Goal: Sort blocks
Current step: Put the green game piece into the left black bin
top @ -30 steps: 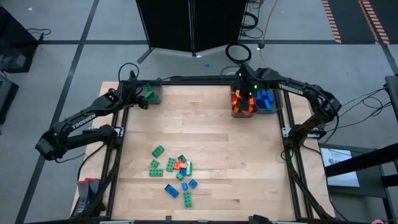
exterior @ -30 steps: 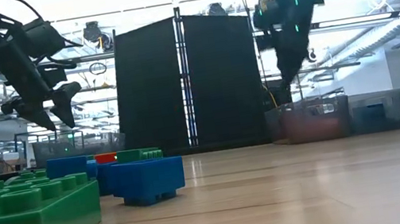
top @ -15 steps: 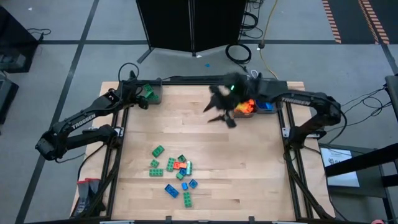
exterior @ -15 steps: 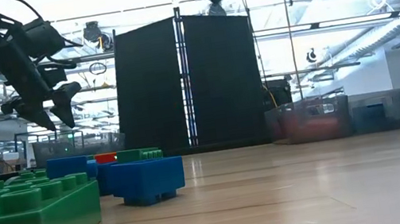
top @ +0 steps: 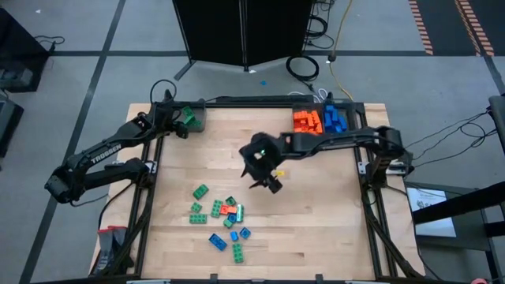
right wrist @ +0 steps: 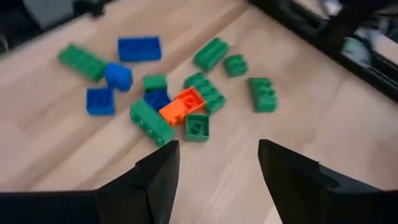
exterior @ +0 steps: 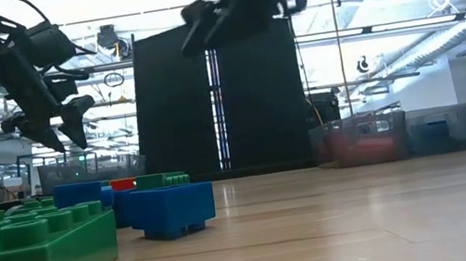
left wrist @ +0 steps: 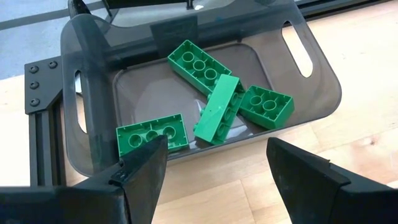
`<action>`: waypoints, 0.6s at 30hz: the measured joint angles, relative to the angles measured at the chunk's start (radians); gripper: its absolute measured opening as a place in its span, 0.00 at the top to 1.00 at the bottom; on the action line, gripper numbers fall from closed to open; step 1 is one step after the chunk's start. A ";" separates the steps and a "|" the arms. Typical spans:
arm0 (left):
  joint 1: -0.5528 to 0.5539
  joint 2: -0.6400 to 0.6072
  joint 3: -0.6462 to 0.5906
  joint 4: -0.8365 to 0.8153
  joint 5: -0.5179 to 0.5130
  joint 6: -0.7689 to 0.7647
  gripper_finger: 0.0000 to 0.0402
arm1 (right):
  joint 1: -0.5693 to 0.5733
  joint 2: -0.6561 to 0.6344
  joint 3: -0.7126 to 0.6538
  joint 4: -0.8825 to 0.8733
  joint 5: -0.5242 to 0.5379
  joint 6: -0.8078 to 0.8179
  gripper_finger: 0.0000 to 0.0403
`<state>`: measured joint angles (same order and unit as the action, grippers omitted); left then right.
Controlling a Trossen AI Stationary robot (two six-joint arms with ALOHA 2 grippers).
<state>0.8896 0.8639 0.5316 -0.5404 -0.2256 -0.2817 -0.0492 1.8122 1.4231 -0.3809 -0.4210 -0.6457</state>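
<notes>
The right gripper (top: 263, 167) hangs open and empty above the mid-table, near the loose heap of small green, blue and orange studded plastic blocks (top: 222, 218) on the wooden table (top: 316, 221). The left gripper (left wrist: 214, 171) hovers open over the grey translucent bin (left wrist: 323, 74) holding four green bricks (left wrist: 214, 106).

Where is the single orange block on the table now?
In the high view, the orange block lies in the loose pile near the table's front, left of centre, touching green blocks.
</notes>
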 joint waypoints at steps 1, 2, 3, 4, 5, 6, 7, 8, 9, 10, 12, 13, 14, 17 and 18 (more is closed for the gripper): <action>0.000 0.000 0.000 0.000 0.000 0.000 0.31 | 0.009 0.018 0.000 0.006 0.000 -0.031 0.47; 0.000 0.000 0.000 0.000 0.000 0.000 0.31 | 0.019 0.033 0.000 0.008 0.000 -0.060 0.47; 0.000 0.000 0.000 0.000 0.000 0.000 0.31 | 0.028 0.050 0.000 0.013 -0.001 -0.080 0.47; 0.000 0.000 0.000 0.000 0.000 0.000 0.31 | 0.038 0.068 0.000 0.026 -0.004 -0.097 0.47; 0.000 0.000 0.000 0.000 0.000 0.000 0.31 | 0.046 0.083 0.000 0.037 -0.005 -0.101 0.47; 0.000 0.000 0.000 0.000 0.000 0.000 0.31 | 0.054 0.097 0.000 0.042 -0.005 -0.101 0.47; 0.000 0.000 0.000 0.000 0.000 0.000 0.31 | 0.060 0.112 0.000 0.048 -0.005 -0.101 0.47; 0.000 0.000 0.000 0.000 0.000 0.000 0.31 | 0.067 0.131 0.000 0.064 -0.005 -0.100 0.47; 0.000 0.000 0.000 0.000 0.000 0.000 0.31 | 0.073 0.146 0.000 0.083 -0.006 -0.101 0.47; 0.000 0.000 0.000 0.000 0.000 0.000 0.31 | 0.078 0.159 0.000 0.091 -0.009 -0.104 0.47; 0.000 0.000 0.000 -0.001 0.000 0.001 0.31 | 0.088 0.184 0.000 0.126 -0.026 -0.106 0.47; 0.000 0.000 0.000 0.000 0.000 0.001 0.31 | 0.091 0.194 0.000 0.149 -0.029 -0.104 0.47; 0.000 0.000 0.000 0.000 0.000 0.001 0.31 | 0.093 0.200 0.000 0.159 -0.038 -0.104 0.47; 0.000 0.000 0.000 0.000 0.001 0.001 0.31 | 0.092 0.209 0.000 0.183 -0.077 -0.107 0.47; 0.000 0.000 0.000 0.000 0.000 0.001 0.31 | 0.091 0.211 0.001 0.197 -0.079 -0.112 0.47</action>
<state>0.8898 0.8639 0.5316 -0.5406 -0.2253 -0.2803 0.0422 2.0236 1.4239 -0.1842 -0.5003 -0.7580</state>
